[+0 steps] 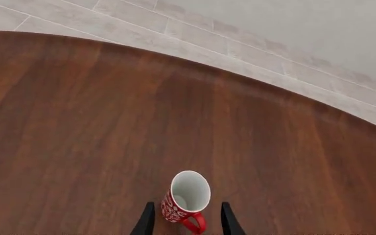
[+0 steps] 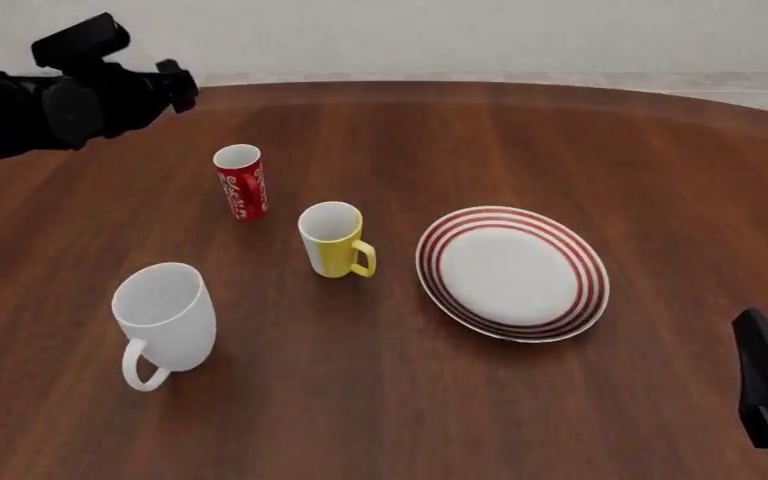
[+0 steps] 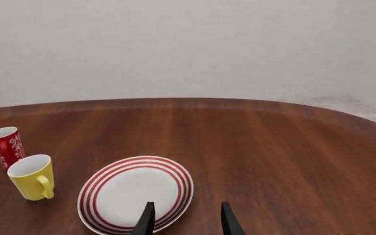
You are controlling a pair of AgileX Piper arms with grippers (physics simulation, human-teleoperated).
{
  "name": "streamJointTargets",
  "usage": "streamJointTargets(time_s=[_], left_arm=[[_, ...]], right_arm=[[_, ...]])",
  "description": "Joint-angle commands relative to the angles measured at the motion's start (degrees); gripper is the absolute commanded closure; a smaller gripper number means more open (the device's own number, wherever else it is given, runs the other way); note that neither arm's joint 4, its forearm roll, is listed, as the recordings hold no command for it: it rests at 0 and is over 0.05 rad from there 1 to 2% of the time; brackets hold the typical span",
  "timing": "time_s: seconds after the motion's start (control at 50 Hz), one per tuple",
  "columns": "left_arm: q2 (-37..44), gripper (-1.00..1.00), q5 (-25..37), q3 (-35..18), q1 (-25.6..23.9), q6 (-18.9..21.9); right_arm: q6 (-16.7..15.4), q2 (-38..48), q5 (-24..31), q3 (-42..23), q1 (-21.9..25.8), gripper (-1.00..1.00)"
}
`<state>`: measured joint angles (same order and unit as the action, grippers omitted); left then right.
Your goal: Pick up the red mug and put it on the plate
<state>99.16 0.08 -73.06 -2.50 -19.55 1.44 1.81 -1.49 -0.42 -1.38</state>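
Left wrist view: you are bringing the left gripper (image 1: 186, 221), fingers spread wide and holding nothing, toward the red mug (image 1: 186, 200), upright and empty on the table (image 2: 398, 400). Next, you are needing to get over it, descend and close. Plate (image 2: 514, 271) is lying bare. Right gripper (image 3: 186, 219) is idling open, empty.

Bare bench (image 2: 518, 140) lies behind and to the right of the red mug (image 2: 240, 181), while the yellow mug (image 2: 332, 240) stands near it on the straight way to the plate (image 2: 512, 272).
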Motion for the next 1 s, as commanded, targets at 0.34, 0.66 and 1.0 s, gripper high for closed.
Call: streamJointTargets(time_s=[0.34,0.66,1.0], left_arm=[[5.35,-1.0,-1.21,-0.52,0.08,-0.67],[8.06,-1.0,-2.37,-0.7,-2.17,-1.28],[9.18,-1.0,-3.59,0.42,-3.06,-2.45]], right_arm=[[0.59,0.11,-0.36,0.28,-0.18,-1.0],[0.59,-1.48,1.04,0.41,0.02,-1.0],[0.7,-1.29,0.84,0.37,-0.05,-1.0]])
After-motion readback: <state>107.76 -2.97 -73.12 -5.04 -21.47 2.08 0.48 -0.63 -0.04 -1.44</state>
